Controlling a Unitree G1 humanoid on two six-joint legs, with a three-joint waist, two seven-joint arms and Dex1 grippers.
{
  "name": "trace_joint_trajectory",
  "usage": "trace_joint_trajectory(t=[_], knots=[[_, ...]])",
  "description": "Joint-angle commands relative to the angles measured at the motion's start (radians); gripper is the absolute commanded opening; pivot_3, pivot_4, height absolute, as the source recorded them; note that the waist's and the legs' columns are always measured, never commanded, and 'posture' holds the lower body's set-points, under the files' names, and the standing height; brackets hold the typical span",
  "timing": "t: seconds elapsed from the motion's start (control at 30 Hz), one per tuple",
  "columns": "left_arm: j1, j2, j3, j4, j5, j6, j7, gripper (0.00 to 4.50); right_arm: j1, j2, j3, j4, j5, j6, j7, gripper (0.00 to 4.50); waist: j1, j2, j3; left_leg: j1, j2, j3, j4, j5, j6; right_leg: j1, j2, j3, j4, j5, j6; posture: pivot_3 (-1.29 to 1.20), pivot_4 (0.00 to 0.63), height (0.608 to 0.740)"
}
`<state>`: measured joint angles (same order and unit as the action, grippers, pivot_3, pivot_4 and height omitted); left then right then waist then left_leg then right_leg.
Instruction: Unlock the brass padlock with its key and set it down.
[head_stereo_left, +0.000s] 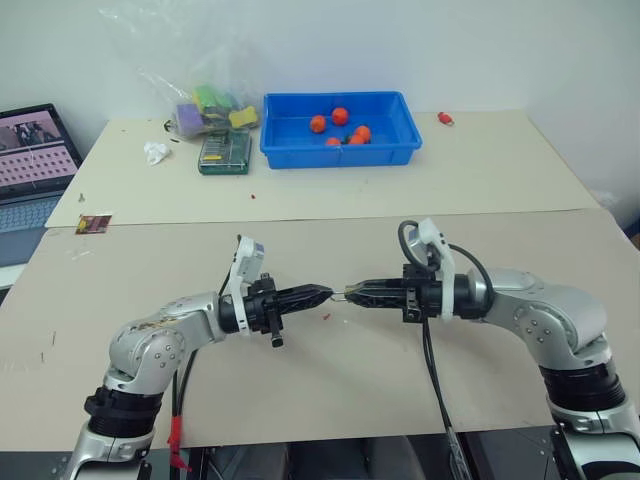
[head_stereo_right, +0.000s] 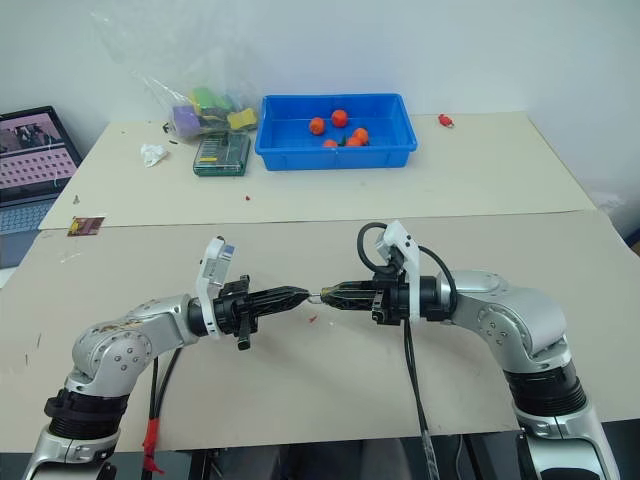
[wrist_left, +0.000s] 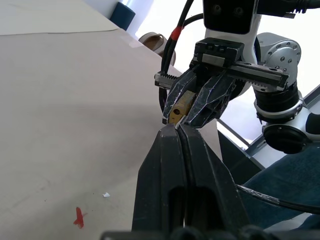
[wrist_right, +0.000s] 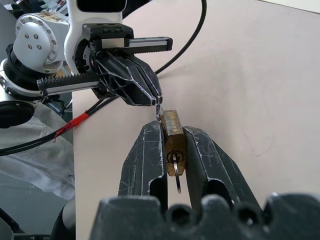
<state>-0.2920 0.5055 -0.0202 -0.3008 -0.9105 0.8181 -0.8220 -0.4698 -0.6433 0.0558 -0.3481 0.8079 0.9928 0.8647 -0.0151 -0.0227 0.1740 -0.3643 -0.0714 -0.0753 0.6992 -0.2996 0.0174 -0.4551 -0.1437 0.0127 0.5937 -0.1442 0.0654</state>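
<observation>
No readable text anywhere right now. The laptop screen (head_stereo_left: 35, 148) at the far left shows pinkish rows too small to make out. The small card (head_stereo_left: 93, 224) on the desk (head_stereo_left: 330, 200) carries a print, nothing legible. The green case (head_stereo_left: 224, 152) beside the blue tray (head_stereo_left: 340, 150) has markings, all too fine to read.

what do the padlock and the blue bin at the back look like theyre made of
The padlock, clamped in the right hand, looks like brass: dull yellow-gold, worn, with a metallic sheen. The thin part at its end, pinched by the shut left hand, is silvery, probably steel. The blue bin looks like moulded plastic: one even colour, smooth, thin rim.
</observation>
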Motion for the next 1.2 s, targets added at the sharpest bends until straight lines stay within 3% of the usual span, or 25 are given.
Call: trace_joint_trajectory(t=[0.03, 1.2], knots=[[0.016, -0.004, -0.010, -0.045, 0.008, -0.009, -0.009, 0.07, -0.023, -0.004, -0.033, -0.021, 0.014, -0.020, 0.007, 0.21, 0.000, 0.000, 0.000, 0.000, 0.000, 0.000, 0.000, 0.000, 0.000, 0.000, 0.000, 0.000, 0.000, 0.000, 0.000, 0.00, 0.150, 0.740], [-0.002, -0.056, -0.009, -0.007, 0.073, -0.032, 0.006, 0.07, -0.003, -0.011, -0.035, -0.111, 0.093, 0.012, -0.004, 0.21, 0.002, 0.000, 0.000, 0.000, 0.000, 0.000, 0.000, 0.000, 0.000, 0.000, 0.000, 0.000, 0.000, 0.000, 0.000, 0.00, 0.150, 0.740]])
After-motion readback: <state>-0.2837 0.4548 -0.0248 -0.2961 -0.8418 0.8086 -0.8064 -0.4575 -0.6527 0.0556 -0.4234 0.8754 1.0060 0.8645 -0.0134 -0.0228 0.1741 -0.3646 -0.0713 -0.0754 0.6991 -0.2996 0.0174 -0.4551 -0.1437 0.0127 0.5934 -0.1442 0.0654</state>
